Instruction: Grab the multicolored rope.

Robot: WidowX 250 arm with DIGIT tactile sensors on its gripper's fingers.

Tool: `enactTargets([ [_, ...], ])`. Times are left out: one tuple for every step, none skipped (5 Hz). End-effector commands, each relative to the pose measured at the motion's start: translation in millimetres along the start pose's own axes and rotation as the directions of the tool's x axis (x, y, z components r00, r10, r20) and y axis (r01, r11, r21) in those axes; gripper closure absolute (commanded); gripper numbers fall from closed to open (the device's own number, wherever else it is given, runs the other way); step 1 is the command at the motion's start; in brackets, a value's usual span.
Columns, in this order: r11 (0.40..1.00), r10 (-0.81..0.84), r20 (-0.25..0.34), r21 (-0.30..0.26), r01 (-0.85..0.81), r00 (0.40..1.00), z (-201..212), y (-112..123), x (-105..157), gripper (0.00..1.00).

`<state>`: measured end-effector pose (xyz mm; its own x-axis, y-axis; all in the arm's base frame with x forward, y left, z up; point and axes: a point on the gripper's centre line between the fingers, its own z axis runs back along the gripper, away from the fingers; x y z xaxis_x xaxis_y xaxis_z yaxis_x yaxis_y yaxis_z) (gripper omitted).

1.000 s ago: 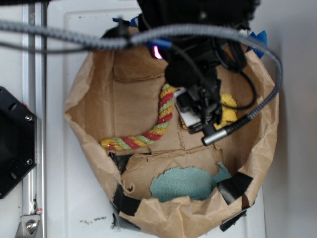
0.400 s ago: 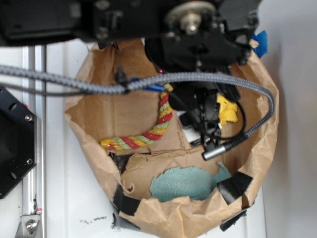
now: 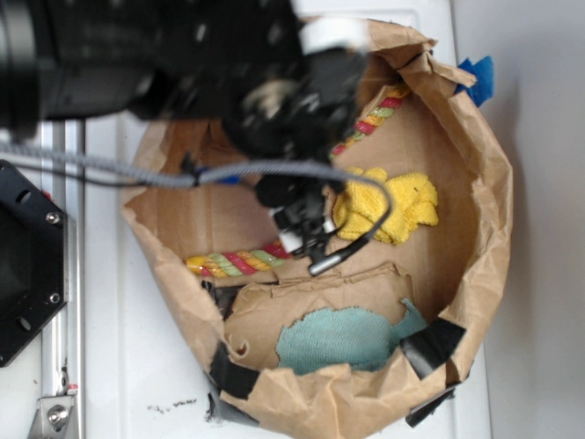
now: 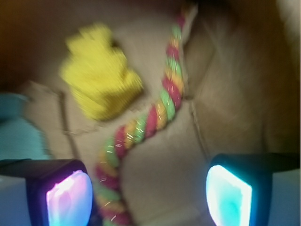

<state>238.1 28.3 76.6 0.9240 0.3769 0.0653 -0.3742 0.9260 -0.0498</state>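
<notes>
end effector [image 4: 148, 190] is hanging with jaws spread wide and empty over the multicolored rope [image 4: 150, 122], which is lying on the floor of the brown paper bag [image 3: 475, 229], long axis running diagonally and curving, passing just beside the yellow cloth [image 3: 388, 206].

The pincer [image 4: 149, 190] hangs over the paper bag [image 3: 475, 238], jaws spread, the rope [image 4: 155, 117] running between them and away ahead. The crumpled cloth [image 4: 99, 84] lies ahead-left, beside the rope; another cloth [image 4: 19, 132] sits farther left.
</notes>
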Motion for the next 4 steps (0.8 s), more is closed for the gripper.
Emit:
enactTargets([
  [0.999,-0.008,0.021,-0.037,0.009,1.0,-39,13,22,0.0],
  [0.999,-0.003,0.014,-0.035,0.003,1.0,-45,9,38,0.0],
  [1.0,0.018,0.011,-0.008,-0.018,1.0,-50,8,38,1.0],
  [1.0,0.018,0.016,-0.002,-0.018,1.0,-46,5,33,1.0],
])
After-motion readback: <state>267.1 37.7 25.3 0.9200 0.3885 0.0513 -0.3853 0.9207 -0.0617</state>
